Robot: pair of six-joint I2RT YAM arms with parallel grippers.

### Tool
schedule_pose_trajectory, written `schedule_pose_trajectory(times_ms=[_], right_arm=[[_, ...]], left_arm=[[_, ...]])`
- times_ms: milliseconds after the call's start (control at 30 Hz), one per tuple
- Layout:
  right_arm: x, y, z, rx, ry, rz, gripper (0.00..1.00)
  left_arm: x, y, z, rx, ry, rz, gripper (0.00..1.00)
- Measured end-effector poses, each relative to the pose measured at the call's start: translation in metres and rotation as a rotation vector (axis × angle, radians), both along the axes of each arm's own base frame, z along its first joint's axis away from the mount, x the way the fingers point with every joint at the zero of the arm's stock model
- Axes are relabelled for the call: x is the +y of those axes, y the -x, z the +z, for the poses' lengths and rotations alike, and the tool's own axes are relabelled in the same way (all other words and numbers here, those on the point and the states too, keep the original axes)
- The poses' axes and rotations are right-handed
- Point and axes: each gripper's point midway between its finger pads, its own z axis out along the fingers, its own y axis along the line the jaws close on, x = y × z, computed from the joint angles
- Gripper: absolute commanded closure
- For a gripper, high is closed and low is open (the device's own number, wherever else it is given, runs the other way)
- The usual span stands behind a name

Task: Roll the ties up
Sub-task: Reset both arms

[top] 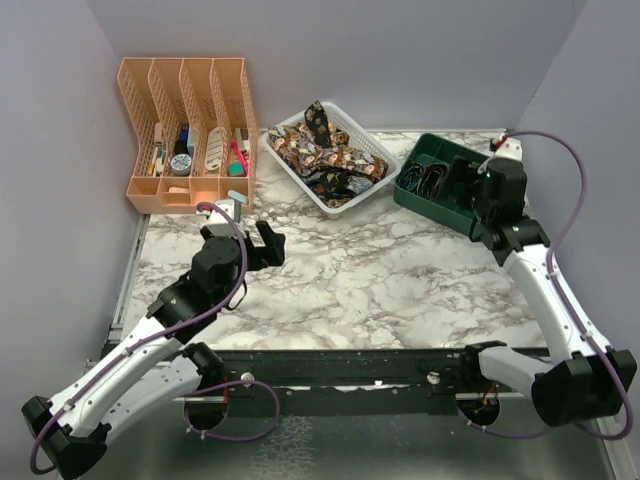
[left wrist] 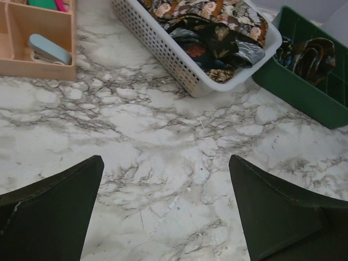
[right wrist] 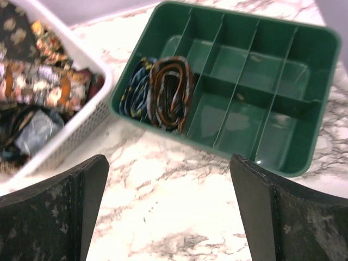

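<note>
Two-arm setup at the near edge of a marble table (top: 350,290). From the left, left arm (top: 150,345) bent low toward the middle of the table; from the right, right arm (top: 545,290) stretched up to the far right corner. At the far left, against the wall, an orange slotted organizer (top: 190,100) with pens and other small items in its bays. Next to it, mid-back, a white perforated basket (top: 300,180), set at an angle and heaped with loose ties (top: 325,150), dark with orange, gold and cream pattern, all tangled together. Close beside the basket on its right, a green divided tray (right wrist: 283,81); in the two compartments nearest the basket, two rolled ties (right wrist: 171,92) standing on edge, side by side, one in each. Over bare marble short of the basket, left gripper (left wrist: 166,157): jaws spread wide, gripping nothing. Above the table just in front of the green tray, right gripper (right wrist: 168,157): jaws likewise spread wide, nothing between them.
</note>
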Motion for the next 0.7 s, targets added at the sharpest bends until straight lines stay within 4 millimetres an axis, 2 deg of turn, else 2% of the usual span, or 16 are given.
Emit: schedule_pose_trajectory(times_ms=[33,133,233,433,700], right_arm=[[0.004,0.011,-0.010,-0.013,-0.002,0.041,0.00],[0.008,0.019,-0.021,-0.014,0.003,0.076,0.00],[0.011,0.020,-0.022,-0.020,0.020,0.108,0.00],[0.015,0.020,0.003,-0.076,0.031,0.147,0.00],[0.042,0.031,0.051,-0.193,-0.038,0.289,0.00]], left_arm=[[0.002,0.000,0.001,0.001,-0.003,0.013,0.01],[0.014,-0.001,0.006,0.010,-0.020,0.073,0.01],[0.023,-0.002,0.009,0.018,-0.035,0.118,0.01],[0.042,0.002,0.017,0.031,-0.074,0.191,0.01],[0.058,0.007,0.043,0.004,-0.079,0.246,0.01]])
